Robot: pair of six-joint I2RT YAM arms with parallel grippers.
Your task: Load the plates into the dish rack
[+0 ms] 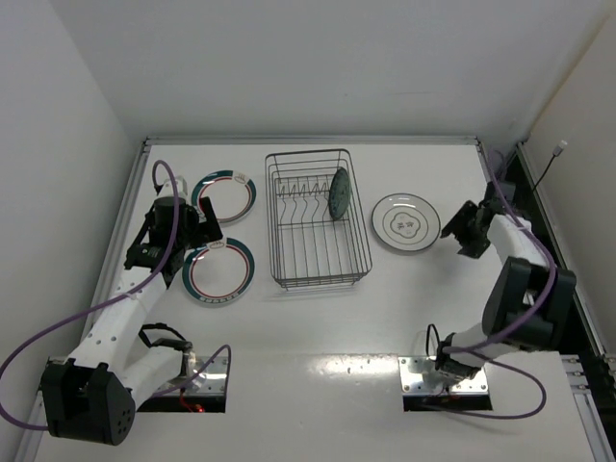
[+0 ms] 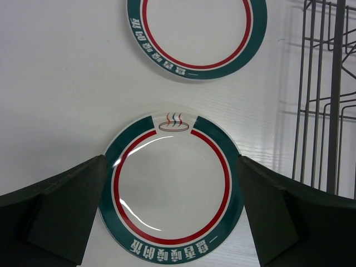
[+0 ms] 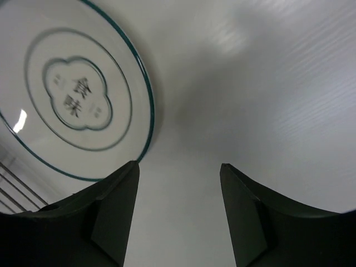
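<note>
Two white plates with teal rims and red rings lie flat on the table left of the dish rack (image 1: 318,219), one far (image 1: 224,196) and one near (image 1: 218,270). The small teal-blue plate (image 1: 339,194) stands upright among the rack's tines. The white plate with grey rings (image 1: 405,222) lies flat right of the rack. My left gripper (image 1: 197,234) hovers open over the near teal-rimmed plate (image 2: 171,189), its jaws (image 2: 171,161) spanning the plate's width; the far one (image 2: 197,33) lies ahead. My right gripper (image 1: 452,231) is open and empty (image 3: 179,164) just right of the grey-ringed plate (image 3: 72,94).
The rack's wire side (image 2: 328,100) stands to the right in the left wrist view. Rack wires (image 3: 11,192) show at the lower left of the right wrist view. White walls enclose the table on the left, back and right. Purple cables trail from both arms.
</note>
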